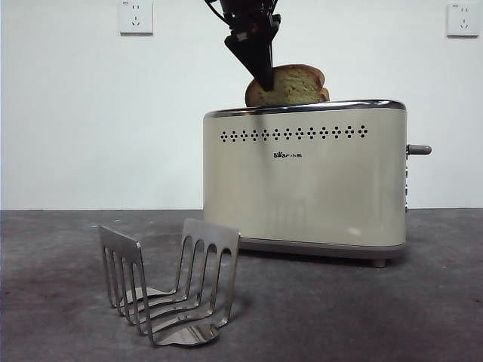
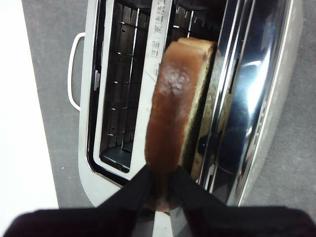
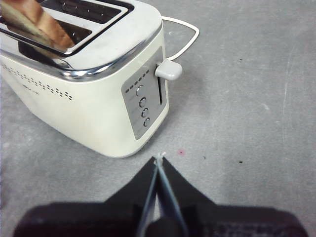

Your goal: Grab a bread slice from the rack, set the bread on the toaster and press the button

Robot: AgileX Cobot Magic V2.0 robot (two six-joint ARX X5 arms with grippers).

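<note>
We see the left gripper [image 1: 264, 72] coming down from the top edge of the front view, pointing downward over the toaster [image 1: 306, 181]. Its two black jaws are closed on the slice of bread [image 1: 290, 85] and pinch the crust at one end. In the left wrist view the slice of bread [image 2: 175, 106] stands on its edge with the brown crust toward the camera, partly inside one slot of the toaster [image 2: 256, 98]; the other slot beside it holds nothing. How deep the slice goes into the slot we cannot tell, because the chrome rim hides its lower part.

The right gripper [image 3: 159, 160] hangs above the grey table [image 3: 247, 108], near the narrow end of the toaster [image 3: 84, 98], and its jaws are pressed together with nothing between them. The button [image 3: 169, 70] sticks out from that end, apart from this gripper.

The rack [image 1: 170, 283] stands with no bread in it on the table in front of the toaster, well apart from both grippers.
</note>
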